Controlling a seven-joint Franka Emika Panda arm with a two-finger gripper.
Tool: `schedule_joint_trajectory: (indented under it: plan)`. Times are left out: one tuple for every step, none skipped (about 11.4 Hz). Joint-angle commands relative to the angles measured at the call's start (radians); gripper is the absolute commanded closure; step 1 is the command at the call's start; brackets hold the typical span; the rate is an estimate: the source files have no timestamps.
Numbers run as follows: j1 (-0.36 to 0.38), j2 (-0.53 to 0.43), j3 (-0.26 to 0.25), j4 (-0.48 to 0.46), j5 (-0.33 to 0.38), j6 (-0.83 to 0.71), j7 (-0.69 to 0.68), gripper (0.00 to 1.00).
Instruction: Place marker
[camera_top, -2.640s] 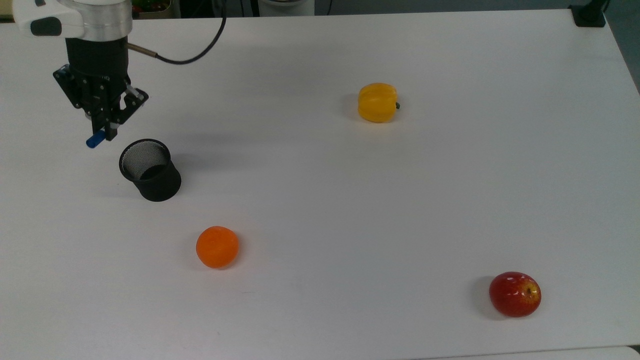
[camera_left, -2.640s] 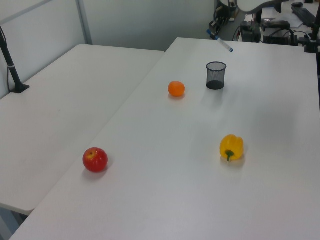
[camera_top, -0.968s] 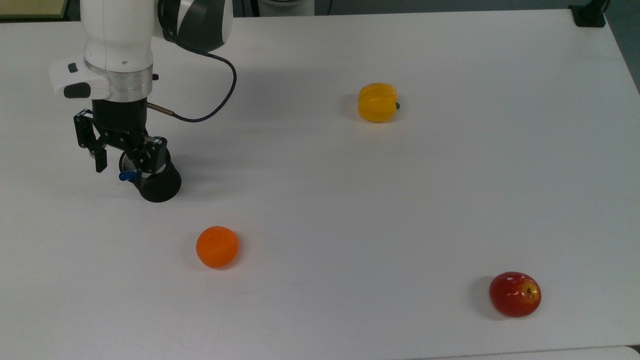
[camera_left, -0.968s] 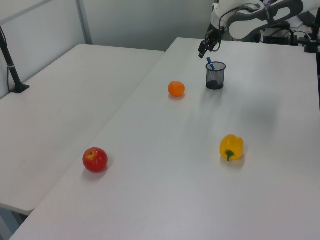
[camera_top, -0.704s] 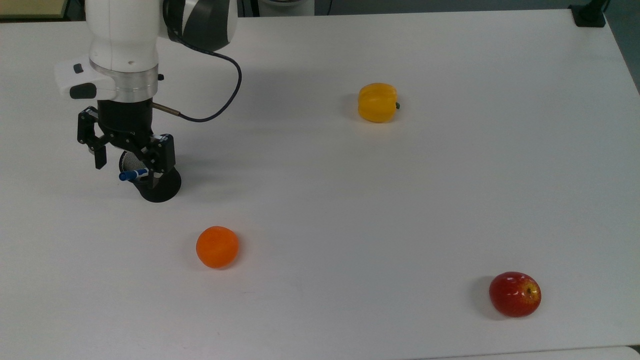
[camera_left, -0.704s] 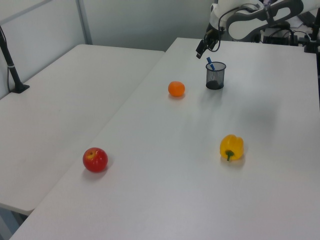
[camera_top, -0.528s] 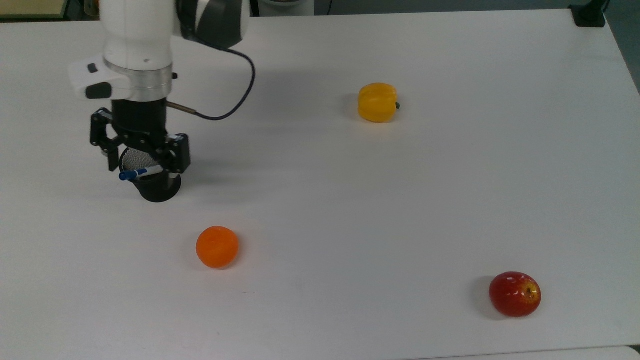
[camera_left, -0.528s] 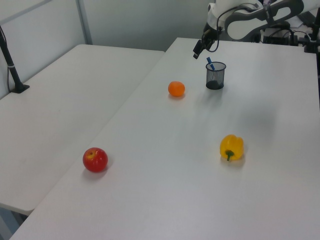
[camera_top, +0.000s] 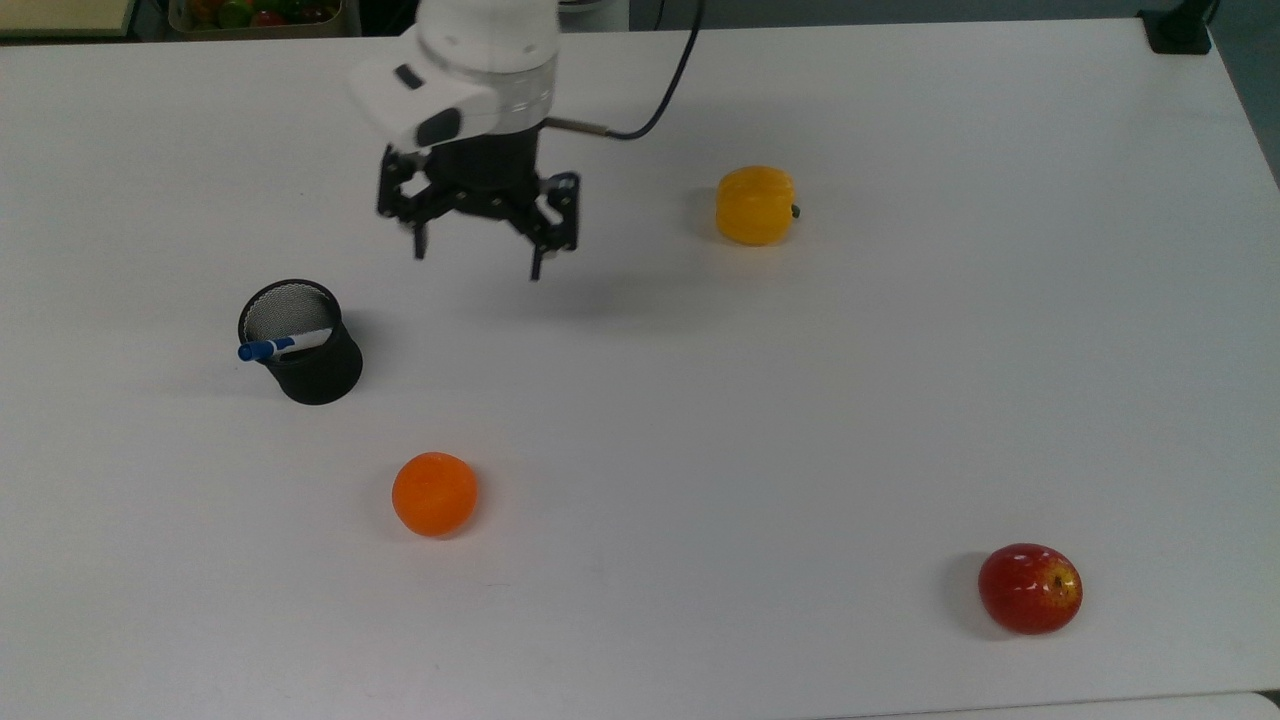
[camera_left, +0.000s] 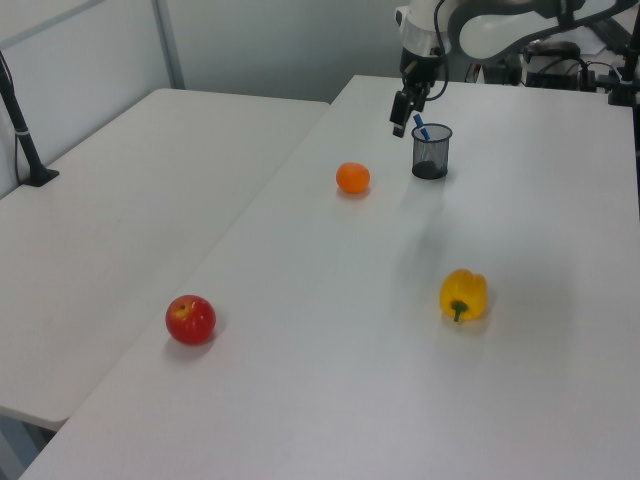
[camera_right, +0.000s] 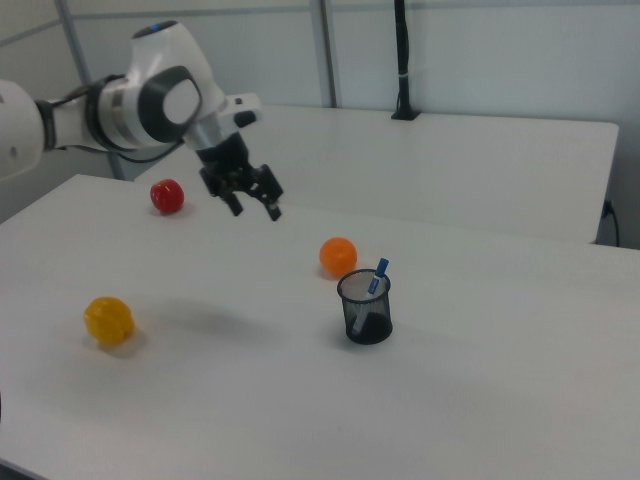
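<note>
Spread wide and empty, the jaws of the gripper are seen above the white table, with nothing between the two black fingers. In the right view the gripper hangs clear of the tabletop, its shadow cast below it.

The marker is found away from the jaws, towards the top view's lower left, standing tilted inside a black mesh pen cup. Its blue cap sticks out over the rim; the white barrel is partly seen through the opening, and its lower end is hidden by the cup wall. In the right view the marker leans against the rim of the cup, and the weave of the mesh is hard to make out.

A yellow bell pepper, ribbed and glossy, lies to the jaws' right in the top view. A round orange with a matte skin lies below the jaws in the same view, near the cup. A shiny red apple lies well apart, towards the top view's lower right corner.

A black cable is cut off at the top view's upper edge, as is the arm's white wrist.
</note>
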Motion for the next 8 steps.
schedule_joint_trajectory:
  plan:
    - [0.038,-0.11,0.015,-0.034,0.053,-0.232,-0.103,0.0]
    - [0.039,-0.147,0.014,-0.039,0.07,-0.298,-0.134,0.0]
    - [0.038,-0.177,0.016,-0.039,0.077,-0.358,-0.147,0.0]
    - [0.036,-0.207,0.016,-0.045,0.078,-0.409,-0.144,0.0]
    - [0.027,-0.25,0.014,-0.066,0.078,-0.44,-0.144,0.0]
    - [0.009,-0.301,0.016,-0.106,0.078,-0.44,-0.145,0.0]
    - [-0.008,-0.321,0.016,-0.117,0.082,-0.44,-0.151,0.0]
    - [-0.01,-0.319,0.016,-0.109,0.09,-0.44,-0.148,0.0]
